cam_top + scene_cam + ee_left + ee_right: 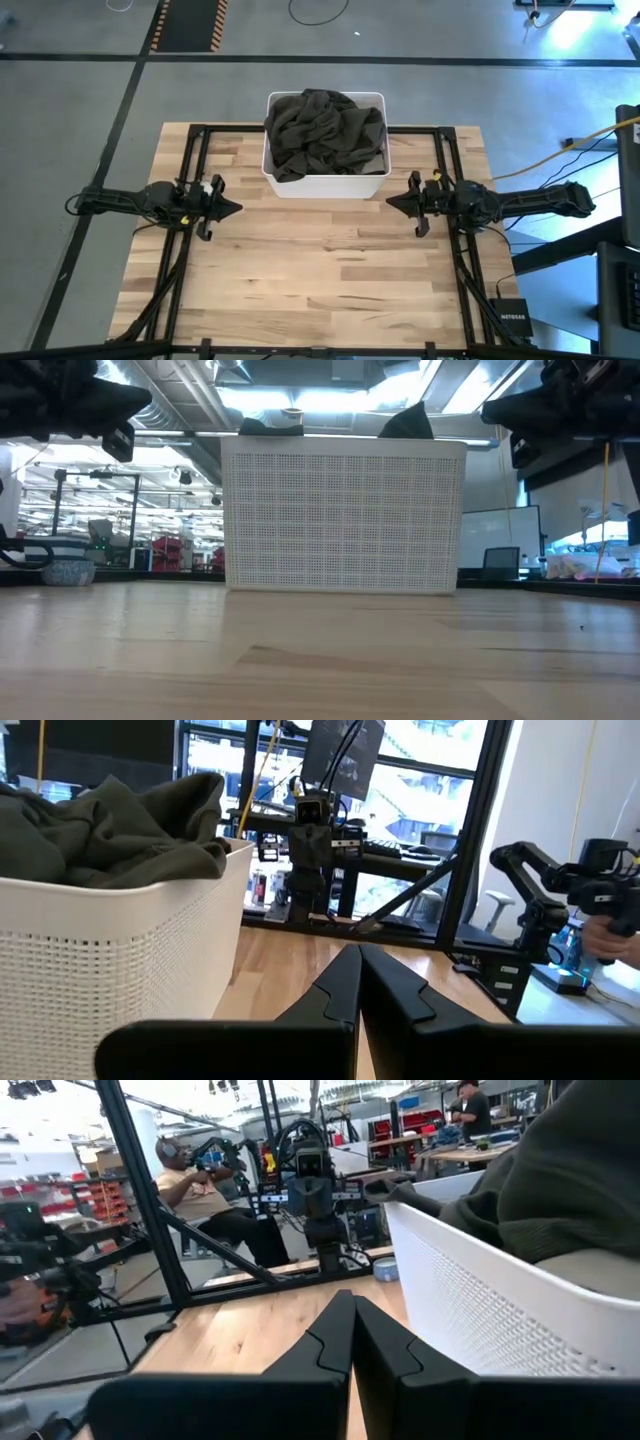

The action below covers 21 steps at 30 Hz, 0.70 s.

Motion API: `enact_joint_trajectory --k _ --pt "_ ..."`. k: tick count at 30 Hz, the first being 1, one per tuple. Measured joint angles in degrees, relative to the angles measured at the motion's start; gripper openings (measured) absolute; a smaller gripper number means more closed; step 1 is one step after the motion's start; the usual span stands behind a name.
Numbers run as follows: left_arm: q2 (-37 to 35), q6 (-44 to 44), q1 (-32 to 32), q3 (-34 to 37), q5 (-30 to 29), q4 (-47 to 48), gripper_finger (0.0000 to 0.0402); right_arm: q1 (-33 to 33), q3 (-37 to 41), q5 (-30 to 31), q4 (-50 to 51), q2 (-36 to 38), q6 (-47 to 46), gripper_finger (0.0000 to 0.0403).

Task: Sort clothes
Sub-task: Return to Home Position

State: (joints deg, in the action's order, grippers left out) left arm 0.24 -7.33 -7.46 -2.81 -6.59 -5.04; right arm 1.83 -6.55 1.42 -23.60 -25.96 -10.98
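Observation:
A large olive-grey garment [325,132] lies heaped in the white plastic bin [327,186] at the table's far middle, spilling above its rim; it also shows in the left wrist view [110,830] and the right wrist view [560,1190]. Part of a lighter grey-beige cloth shows beneath it; any other clothes are hidden or out of view. My left gripper [238,209] hovers shut and empty left of the bin's near corner. My right gripper [390,203] hovers shut and empty right of the bin's near corner. Both point toward the table's middle.
Black frame rails [190,250] run along the table's left and right sides. The wooden tabletop [320,270] spreads in front of the bin. A person [190,1180] sits beyond the table's left side, and a hand [610,935] shows beyond its right side.

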Motion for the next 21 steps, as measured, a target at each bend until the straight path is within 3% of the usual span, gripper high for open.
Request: enact_joint_trajectory --k 8,15,21 --pt "0.0 0.1 0.0 0.0 0.3 -0.4 0.0001 0.0 0.0 1.5 4.2 2.3 0.9 0.0012" --pt "0.0 1.7 0.3 2.3 4.4 -5.5 0.0001 0.0 0.1 1.1 4.0 2.6 1.0 0.0012" --pt "0.0 1.5 2.0 2.3 4.2 -3.8 0.0001 0.0 6.1 2.0 -1.6 2.6 0.6 0.0012"
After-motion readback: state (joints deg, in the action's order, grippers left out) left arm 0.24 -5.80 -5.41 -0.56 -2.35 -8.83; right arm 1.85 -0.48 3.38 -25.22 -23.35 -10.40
